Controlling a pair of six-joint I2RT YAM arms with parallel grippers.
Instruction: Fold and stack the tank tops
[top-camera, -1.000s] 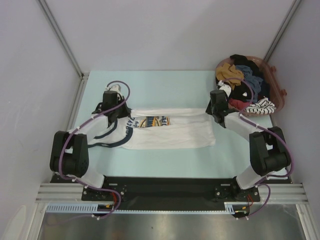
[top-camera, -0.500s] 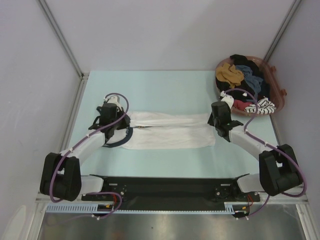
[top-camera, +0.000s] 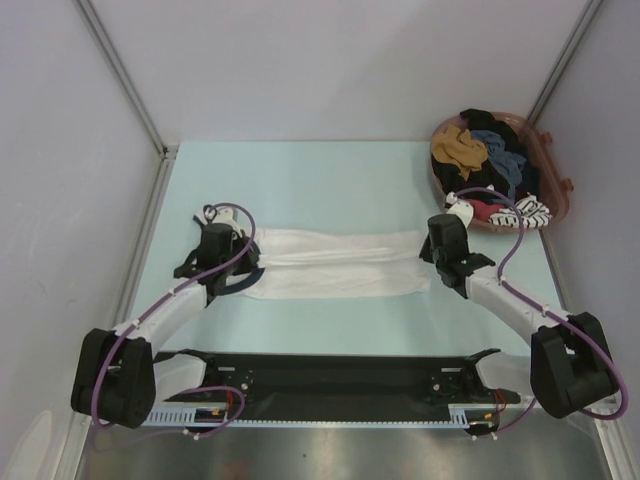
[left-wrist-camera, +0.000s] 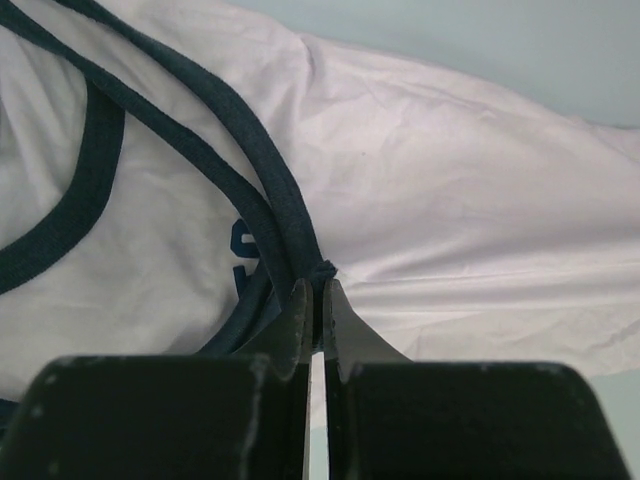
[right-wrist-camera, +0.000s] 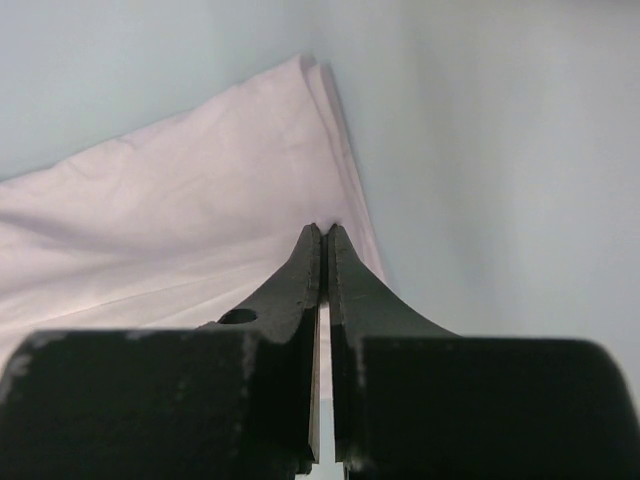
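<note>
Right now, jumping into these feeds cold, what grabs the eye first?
The white tank top, folded lengthwise into a long band across mid-table, with the left gripper pinched shut on its navy trim and the right gripper shut on its hem corner. Next, the basket of jumbled clothes at the far right corner.

Nothing readable; navy print (left-wrist-camera: 241, 246) on tank top (left-wrist-camera: 430, 190) mostly hidden.

One tank top (top-camera: 340, 265), two claws (left-wrist-camera: 316, 285) (right-wrist-camera: 324, 232)
</note>
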